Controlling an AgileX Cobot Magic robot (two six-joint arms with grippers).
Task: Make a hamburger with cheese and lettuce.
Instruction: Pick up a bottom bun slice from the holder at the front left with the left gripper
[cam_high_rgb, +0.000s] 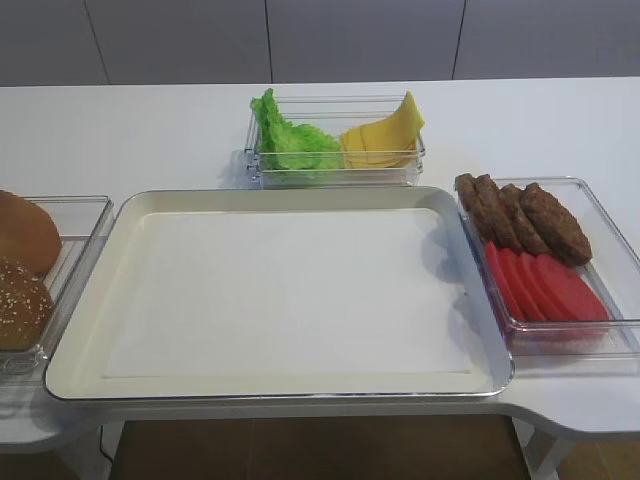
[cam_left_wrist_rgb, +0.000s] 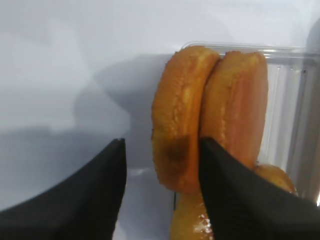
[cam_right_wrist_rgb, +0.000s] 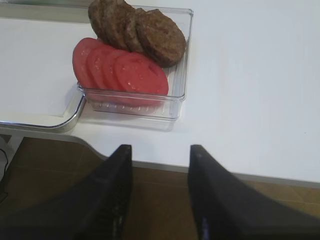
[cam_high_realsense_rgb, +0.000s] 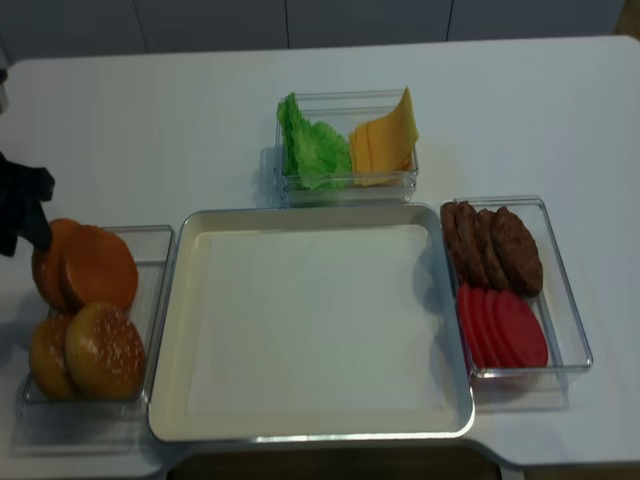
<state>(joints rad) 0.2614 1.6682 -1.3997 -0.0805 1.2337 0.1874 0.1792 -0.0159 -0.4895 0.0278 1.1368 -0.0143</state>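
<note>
My left claw (cam_left_wrist_rgb: 162, 165) hung released around upright bun half (cam_left_wrist_rgb: 177, 120); first step, bun pickup. Next: clench, lift toward tray (cam_high_realsense_rgb: 180, 300).

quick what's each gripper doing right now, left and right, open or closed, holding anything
Left gripper: open, jaws straddling the outer bun half in its clear container, not clamped on it.
Right gripper: open, empty, hanging short of the tomato slices.

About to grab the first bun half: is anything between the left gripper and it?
Nothing visible. The left gripper is open right at the plain bun half, one fingertip already straddling it; the second plain bun leans behind it.
</note>
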